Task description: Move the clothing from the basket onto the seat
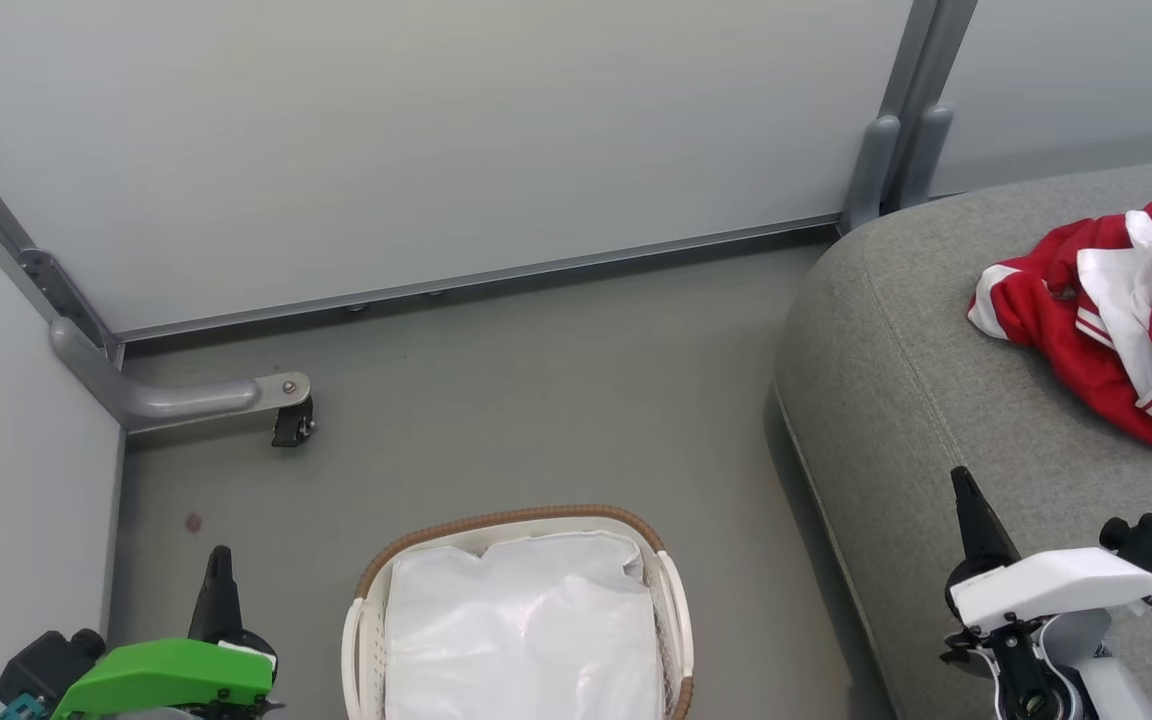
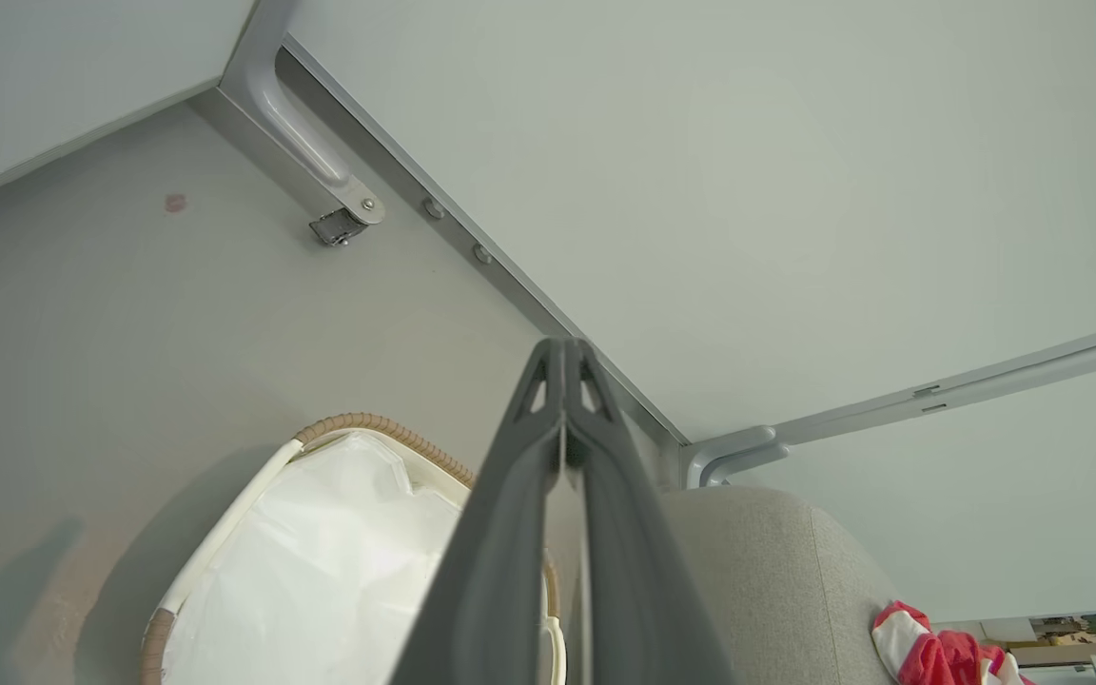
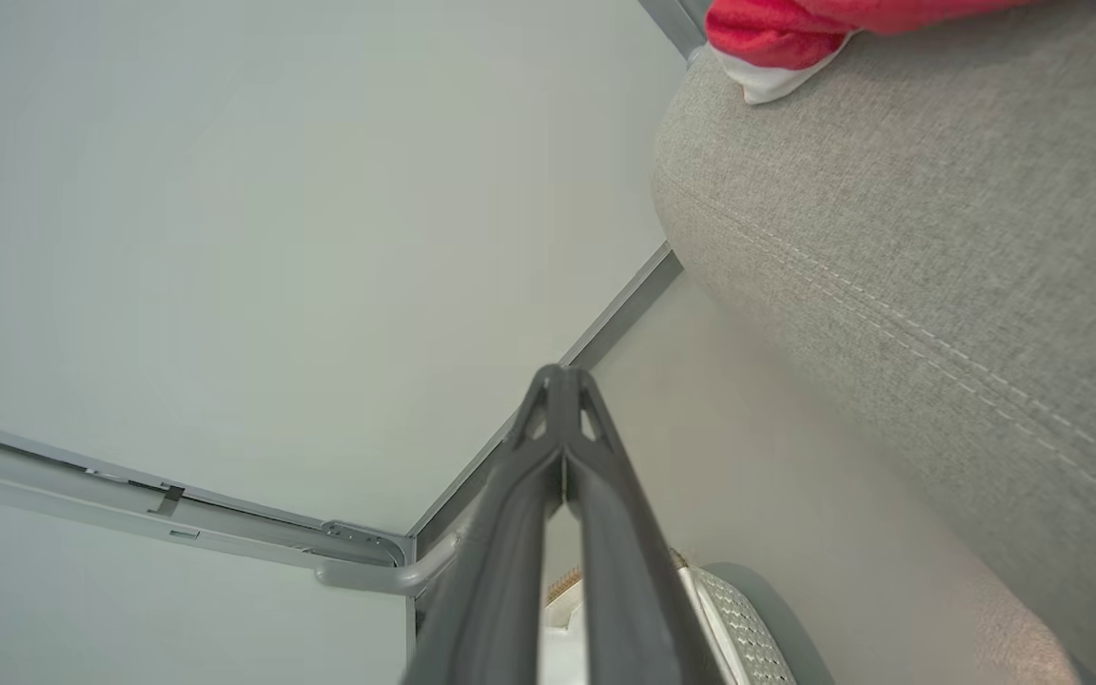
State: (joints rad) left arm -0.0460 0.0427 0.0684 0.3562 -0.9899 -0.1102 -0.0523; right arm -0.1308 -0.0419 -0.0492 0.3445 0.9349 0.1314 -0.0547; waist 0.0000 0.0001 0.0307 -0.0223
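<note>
Since the clothing (image 1: 1111, 330) lies as 1 crumpled red heap with white stripes and panels on the seat (image 1: 936, 420), toward that cushion's far right and cut off by the head view's right edge, its entry reads: on the seat, not in the basket (image 1: 506, 518). Long axis: roughly upper left to lower right across the head view, the white-cuffed end toward the cushion's rounded corner. Bearing: ahead of and to the right of the right gripper (image 1: 966, 495), well apart from it, with bare grey fabric between; far across the floor (image 1: 496, 400) from the left gripper (image 1: 219, 565). Nearer arm: the right, by a clear margin. Right gripper: 2 dark fingers (image 3: 510, 533) pressed together to 1 point, nothing between them, seen against the seat's near part. Left gripper: 2 fingers closed on nothing in the same way, over the floor just beside the basket's left side, not touching it. Basket: on the floor between the 2 grippers, left of the seat and apart from it; the white liner (image 1: 521, 630) covers the part of its inside that is in view, with no red cloth seen on it; its near end is cut off by the frame edge. Judgement: the transfer looks not yet done; whether anything lies under the liner cannot be told. Surround: pale wall panels (image 1: 436, 140) on a grey metal frame, 1 frame foot with a dark caster (image 1: 293, 425) at far left.
</note>
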